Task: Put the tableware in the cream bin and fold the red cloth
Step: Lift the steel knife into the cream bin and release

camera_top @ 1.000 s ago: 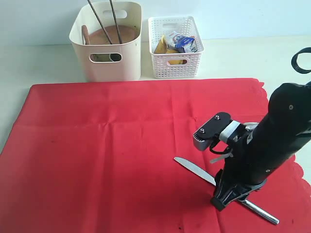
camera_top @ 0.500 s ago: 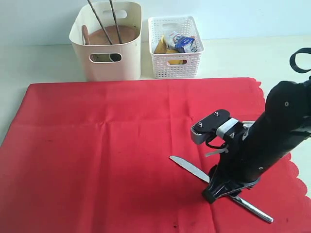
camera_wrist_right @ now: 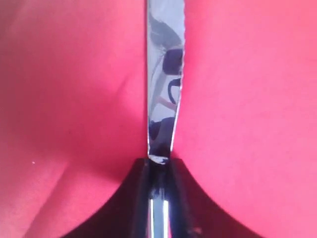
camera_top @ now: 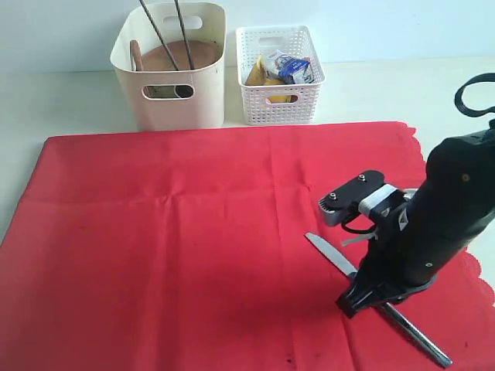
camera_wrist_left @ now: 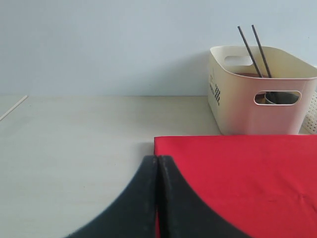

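The steel table knife [camera_top: 329,251] is on the red cloth [camera_top: 170,232] at the near right, blade pointing left. My right gripper [camera_top: 362,297] is shut on it where blade meets handle. The right wrist view shows the blade [camera_wrist_right: 163,74] running out from between the fingers of the right gripper [camera_wrist_right: 159,163]. The cream bin [camera_top: 166,100] stands behind the cloth and holds the brown plate [camera_top: 182,54] and the chopsticks [camera_top: 158,35]. My left gripper [camera_wrist_left: 157,159] is shut and empty well above the table, pointing level toward the back wall, with the cream bin [camera_wrist_left: 237,104] off to the right.
A white lattice basket [camera_top: 278,97] with food items and a small milk carton [camera_top: 294,68] stands right of the cream bin. Pale tabletop [camera_top: 69,100] surrounds the cloth. The scalloped edge [camera_top: 476,267] lies at the right.
My right gripper and the knife have shifted to the right, after first sliding slightly left. The cloth's far right corner has pulled inward a little.
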### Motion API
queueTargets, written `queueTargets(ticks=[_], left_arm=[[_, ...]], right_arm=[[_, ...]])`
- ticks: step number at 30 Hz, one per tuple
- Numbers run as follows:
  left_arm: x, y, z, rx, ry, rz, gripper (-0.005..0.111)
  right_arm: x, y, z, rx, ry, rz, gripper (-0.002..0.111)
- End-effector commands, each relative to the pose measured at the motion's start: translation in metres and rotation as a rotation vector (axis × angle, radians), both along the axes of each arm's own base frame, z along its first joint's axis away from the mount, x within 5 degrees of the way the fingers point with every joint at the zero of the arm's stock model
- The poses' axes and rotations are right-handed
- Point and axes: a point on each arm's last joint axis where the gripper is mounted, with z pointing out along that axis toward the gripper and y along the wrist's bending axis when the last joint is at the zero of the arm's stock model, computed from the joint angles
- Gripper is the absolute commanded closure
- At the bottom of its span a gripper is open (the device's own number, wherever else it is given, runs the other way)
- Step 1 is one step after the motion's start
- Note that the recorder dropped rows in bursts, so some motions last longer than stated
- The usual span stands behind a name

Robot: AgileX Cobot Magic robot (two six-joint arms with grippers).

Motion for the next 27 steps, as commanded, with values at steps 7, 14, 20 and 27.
queueTargets(ticks=[7,14,20,27], left_arm=[[-0.001,0.0,0.002,-0.002,-0.012,-0.004,0.106],[-0.001,0.0,0.002,-0.002,-0.012,-0.004,0.106],[-0.001,0.0,0.002,-0.002,-0.012,-0.004,0.106],[-0.001,0.0,0.002,-0.002,-0.012,-0.004,0.106]], right_arm=[[0.0,0.0,0.045,0.134,-0.156,-0.017,0.108],[0.028,0.036,0.093,0.385,-0.283,0.024,0.108],[0.062,0.068,0.133,0.533,-0.384,0.027,0.108],[0.129,0.121,0.141,0.643,-0.476,-0.006,0.108]])
